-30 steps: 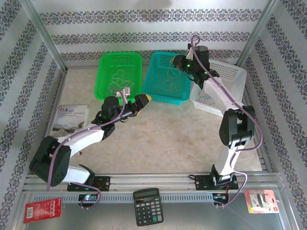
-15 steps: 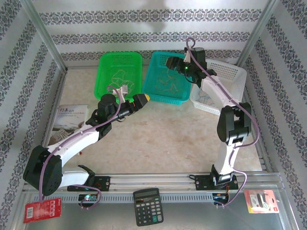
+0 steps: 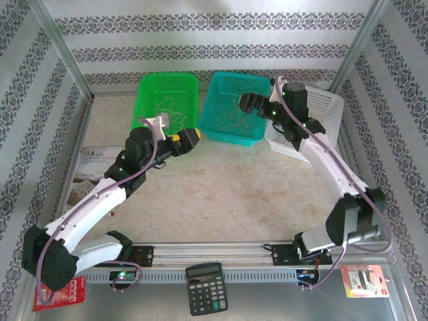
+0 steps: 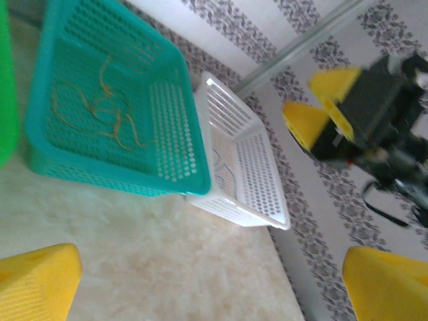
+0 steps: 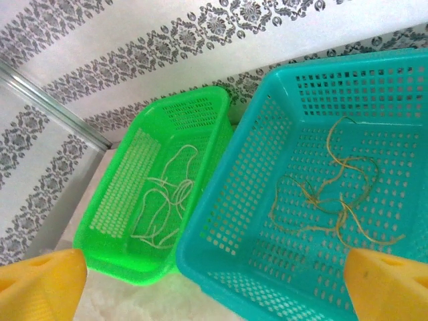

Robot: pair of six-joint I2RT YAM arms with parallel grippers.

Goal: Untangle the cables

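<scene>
Here, the left gripper [image 4: 210, 287] stands wide open and holds nothing, its two yellow fingers [image 4: 33, 284] at the lower corners of its wrist view with bare desk [image 4: 147, 247] between them. Ahead of it and to its left sits the teal basket [image 4: 175, 134], where a pale yellow cable [image 4: 100, 114] lies loose and curly on the floor. Further ahead, just beside the teal basket's far side, is the white basket [image 4: 267, 194]. A thin blue cable [image 4: 224, 172] shows only faintly on its bottom.

The right gripper [image 5: 214, 284] is likewise spread wide and empty, and it hangs above the near rim of the teal basket. Below and ahead of it the pale yellow cable lies in a tangle of loops. To its left, side by side with the teal basket, stands the green basket [image 5: 117, 200], and a whitish cable [image 5: 167, 200] curls on its floor.

From above, the two grippers are well apart. The left one is over open desk just short of the green and teal baskets, and the right one is over the teal basket's right side. Both are clear of the cables.
</scene>
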